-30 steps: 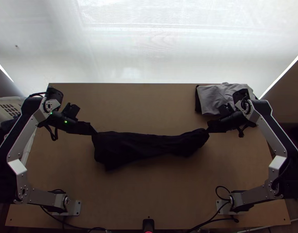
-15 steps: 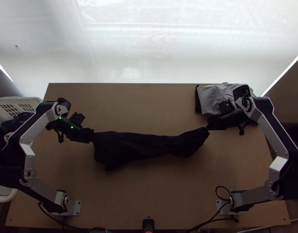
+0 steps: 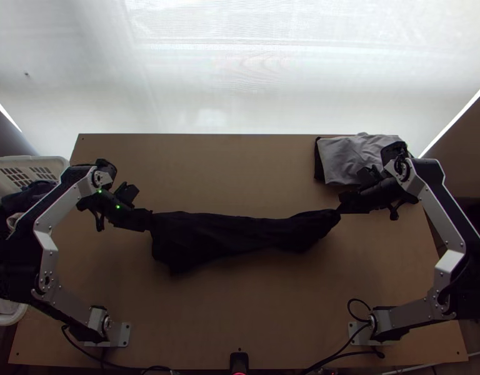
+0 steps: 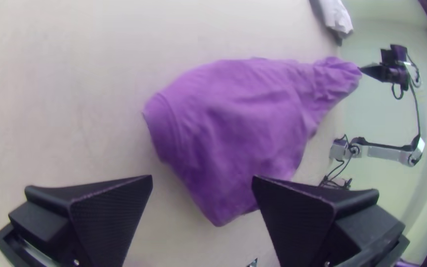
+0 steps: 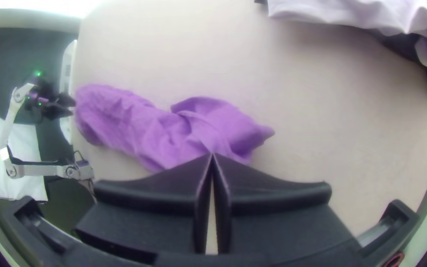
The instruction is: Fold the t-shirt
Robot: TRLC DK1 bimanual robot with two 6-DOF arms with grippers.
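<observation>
t-shirt (image 3: pixel 240 234): one, at the middle of the frame in the top view, stretched across the table (image 3: pixel 240 312) as a long, bunched strip, broader at its left part.
left gripper (image 4: pixel 202 176): fingers spread apart with nothing between them, beside the strip's left end.
right gripper (image 5: pixel 212 154): fingers closed, tips together, apparently pinching the strip's right end.
fold progress: early, by my judgement; the cloth is gathered lengthwise, but no neat, flat fold can be made out. Spreading it, squaring its edges and folding it into a compact shape seem left to do.
garments set aside: at least two at the upper right of the frame, a grey cloth (image 3: pixel 349 156) over a dark cloth (image 3: pixel 318 170).
basket (image 3: pixel 24 162): one at the left edge, holding more cloth; how many pieces, I cannot tell.
</observation>
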